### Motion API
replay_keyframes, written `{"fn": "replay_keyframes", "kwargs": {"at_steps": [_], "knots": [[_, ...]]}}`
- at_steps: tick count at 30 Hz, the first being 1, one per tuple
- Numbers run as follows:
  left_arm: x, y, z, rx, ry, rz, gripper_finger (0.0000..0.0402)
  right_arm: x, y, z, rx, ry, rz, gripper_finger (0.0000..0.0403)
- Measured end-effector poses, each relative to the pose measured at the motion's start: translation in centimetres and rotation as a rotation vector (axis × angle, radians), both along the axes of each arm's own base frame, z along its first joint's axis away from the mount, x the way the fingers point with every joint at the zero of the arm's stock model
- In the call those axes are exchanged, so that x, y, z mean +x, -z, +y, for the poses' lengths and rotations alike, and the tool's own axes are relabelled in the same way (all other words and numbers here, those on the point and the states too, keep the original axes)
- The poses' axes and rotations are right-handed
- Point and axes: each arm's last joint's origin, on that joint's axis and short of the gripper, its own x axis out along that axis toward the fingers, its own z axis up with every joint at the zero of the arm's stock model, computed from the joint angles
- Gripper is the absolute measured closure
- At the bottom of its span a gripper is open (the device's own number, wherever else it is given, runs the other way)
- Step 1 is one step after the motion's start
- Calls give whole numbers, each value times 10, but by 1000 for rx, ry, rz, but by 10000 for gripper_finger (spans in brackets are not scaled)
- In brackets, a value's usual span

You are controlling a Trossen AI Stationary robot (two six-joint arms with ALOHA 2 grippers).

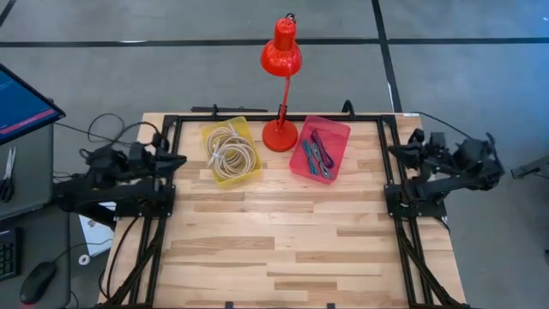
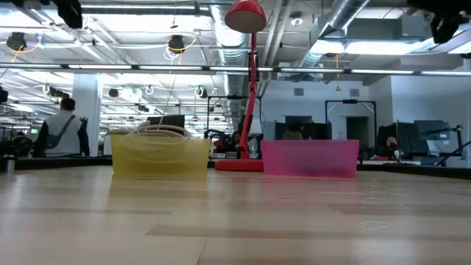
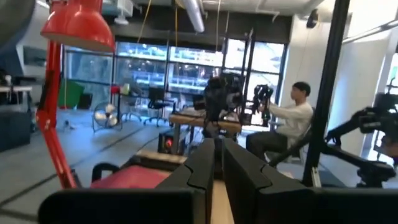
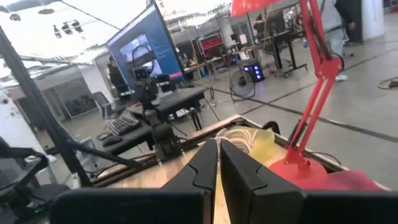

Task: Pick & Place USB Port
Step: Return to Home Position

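From where I stand the sorting looks finished: at the far side of the table (image 1: 283, 249) the yellow bin (image 2: 160, 156), left of the red lamp (image 1: 281, 56), holds the coiled light brown USB cables (image 1: 232, 154). The pink bin (image 2: 309, 157), right of the lamp, holds the teal and dark purple charger cables (image 1: 319, 151), and no cable lies loose on the wood. The left gripper (image 3: 216, 149) sits folded at the table's left edge and the right gripper (image 4: 218, 148) at its right edge, each with jaws pressed together on nothing, so I judge only settling at rest is left.
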Motion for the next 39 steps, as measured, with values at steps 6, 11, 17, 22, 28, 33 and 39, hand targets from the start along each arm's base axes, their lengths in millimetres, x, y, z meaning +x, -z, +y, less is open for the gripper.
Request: {"fn": "replay_keyframes", "kwargs": {"at_steps": [6,11,17,22,28,33,39], "knots": [[15,20,1,17,-4,-23,369,21,21,2,3,62,10,391],[25,39,2,-3,0,21,369,32,37,4,-1,95,32,391],[34,58,3,0,0,5,369,42,57,5,43,121,72,391],[42,78,3,-9,3,-16,369,50,76,6,64,148,116,391],[47,98,4,-24,7,-42,369,58,92,8,75,150,131,391],[48,98,4,-9,3,-39,369,63,104,9,64,151,150,391],[48,99,4,5,-1,-26,369,68,118,9,56,202,152,391]]}}
